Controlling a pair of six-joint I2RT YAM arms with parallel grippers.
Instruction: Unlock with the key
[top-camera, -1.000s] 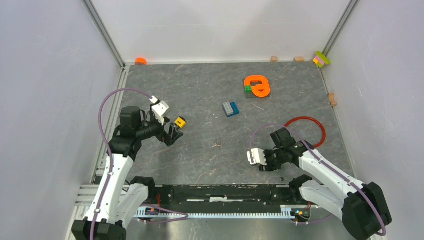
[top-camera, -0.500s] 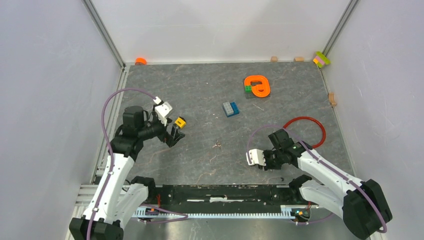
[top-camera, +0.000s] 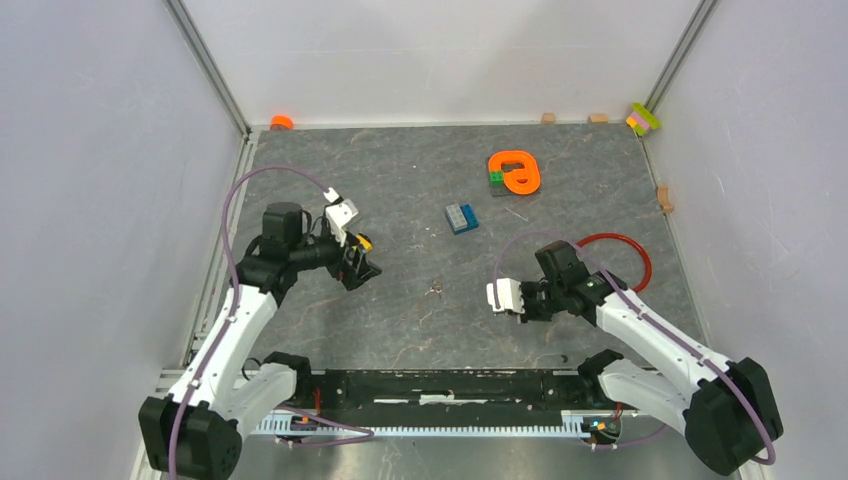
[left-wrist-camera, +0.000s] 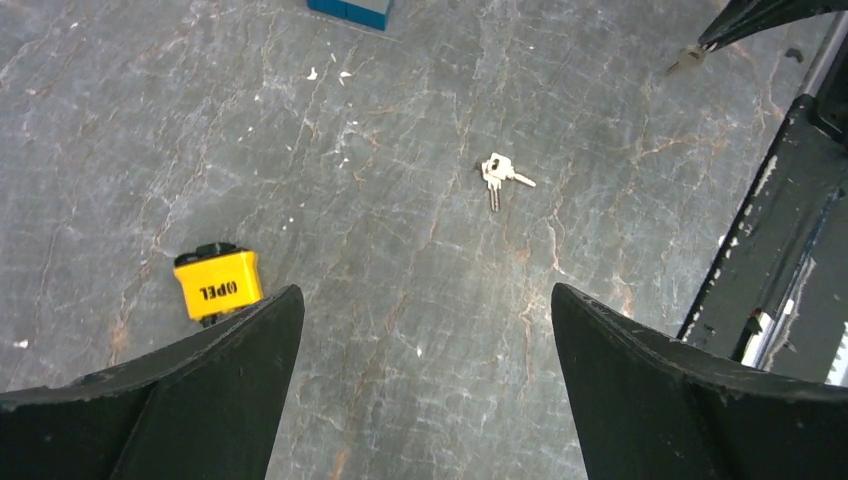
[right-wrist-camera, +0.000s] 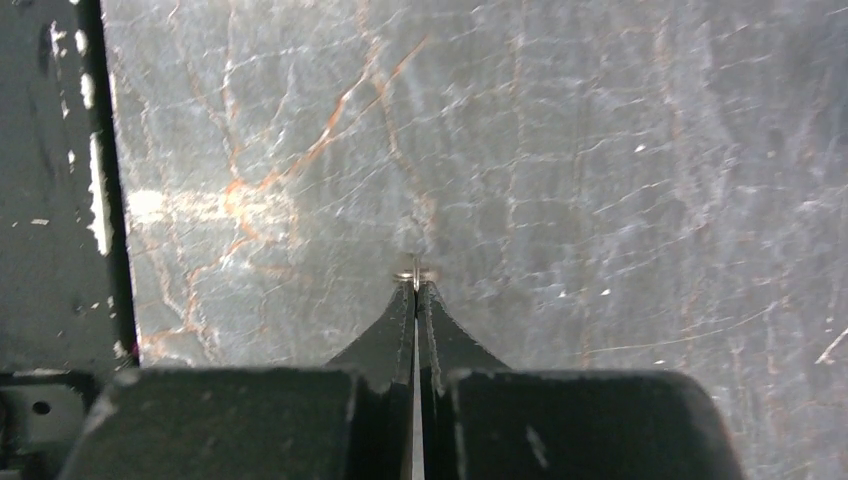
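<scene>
While the left tool (left-wrist-camera: 425, 292) is held spread beside the yellow padlock (left-wrist-camera: 218, 284) at lower left, the key (left-wrist-camera: 503, 174) is seen mid-frame on the surface (left-wrist-camera: 400, 100); the right tool (right-wrist-camera: 416, 284) is clenched.

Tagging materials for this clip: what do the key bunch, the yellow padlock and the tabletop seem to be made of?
Key bunch: bare metal, pale silvery glint.
Yellow padlock: body matte yellow, perhaps plastic or a coating, black lettering.
Tabletop: grey stone-look with rusty veins, possibly a printed laminate.
</scene>
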